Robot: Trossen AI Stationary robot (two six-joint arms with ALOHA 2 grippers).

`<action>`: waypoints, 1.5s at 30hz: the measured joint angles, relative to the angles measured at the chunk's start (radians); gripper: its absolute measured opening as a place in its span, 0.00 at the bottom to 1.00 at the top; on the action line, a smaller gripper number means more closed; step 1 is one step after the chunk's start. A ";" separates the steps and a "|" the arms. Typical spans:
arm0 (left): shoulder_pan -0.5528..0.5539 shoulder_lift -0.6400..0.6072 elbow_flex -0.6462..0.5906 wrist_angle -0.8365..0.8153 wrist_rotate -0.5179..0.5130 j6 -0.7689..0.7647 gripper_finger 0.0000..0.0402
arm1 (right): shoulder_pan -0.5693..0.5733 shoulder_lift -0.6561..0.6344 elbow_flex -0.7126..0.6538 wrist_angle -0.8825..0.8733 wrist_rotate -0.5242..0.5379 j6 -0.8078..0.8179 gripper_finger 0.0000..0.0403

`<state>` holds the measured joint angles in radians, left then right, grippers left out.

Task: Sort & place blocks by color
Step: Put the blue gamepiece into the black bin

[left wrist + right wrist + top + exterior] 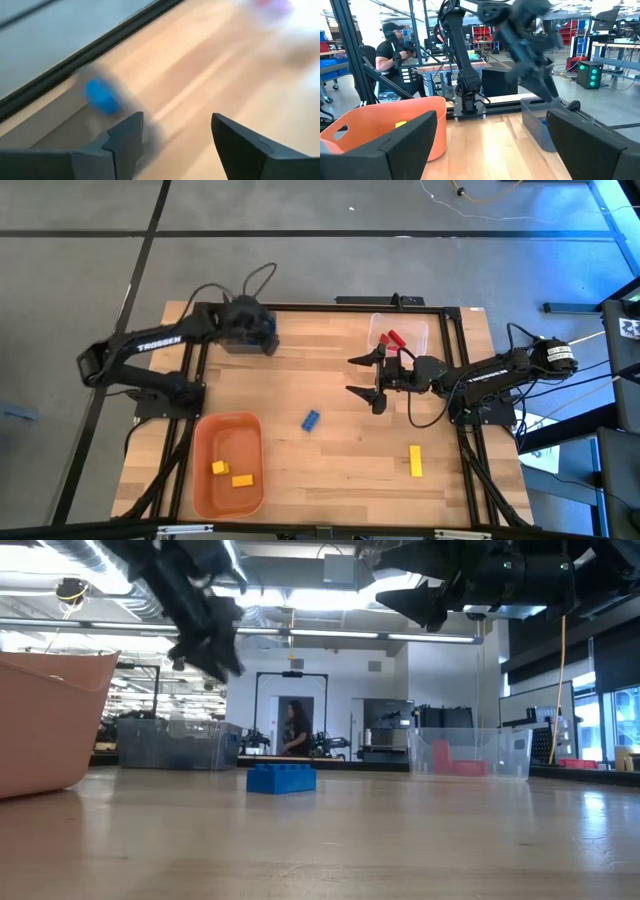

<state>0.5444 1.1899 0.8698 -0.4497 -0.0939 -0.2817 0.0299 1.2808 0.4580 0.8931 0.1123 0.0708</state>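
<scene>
**benchwatcher:** So where's this sort at? The left gripper (268,340) is hovering over the grey plastic bin (243,343) at the far left of the wooden table (330,470), fingers apart and nothing between them. Its wrist cam shows a small blue plastic brick (101,96) down in the bin, I think; that shot is smeared, so don't quote me. Looks like a blue drop-off just wrapped.

**tinkerpaul:** Agreed. The right gripper (377,385) is spread wide and empty too, parked mid-table beside the clear plastic bin (400,333) with a few red bricks (393,339) inside. The orange plastic tub (228,463) at the near left holds two yellow bricks (232,473).

**benchwatcher:** Leftovers: a loose blue studded brick (311,420) in the middle of the table and a long yellow brick (415,461) near the front right.

**tinkerpaul:** I'd guess the loose blue one's next. Either arm needs to come down over it, line its fingers across the narrow sides, close, then carry it to the grey bin.
</scene>
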 joint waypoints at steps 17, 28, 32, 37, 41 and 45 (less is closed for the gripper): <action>-0.593 -0.224 -0.678 1.320 -0.065 0.100 0.56 | 0.000 0.000 0.000 -0.005 -0.001 0.003 0.93; -0.602 -0.220 -0.693 1.338 -0.128 0.133 0.56 | 0.000 0.000 0.000 -0.001 -0.001 0.000 0.93; -0.602 -0.220 -0.693 1.342 -0.127 0.132 0.56 | 0.000 0.000 0.000 -0.001 -0.004 0.000 0.93; -0.602 -0.220 -0.680 1.308 -0.140 0.092 0.56 | 0.000 0.000 0.000 -0.001 -0.004 0.000 0.93; -0.605 -0.220 -0.569 1.032 -0.220 0.011 0.56 | 0.000 0.000 0.000 -0.001 -0.002 0.000 0.93; -0.639 -0.159 -0.372 0.614 -0.401 -0.162 0.55 | 0.000 0.000 0.000 -0.001 -0.002 0.000 0.93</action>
<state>-0.0947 1.0312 0.4979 0.1646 -0.4950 -0.4434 0.0299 1.2808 0.4580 0.8921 0.1108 0.0704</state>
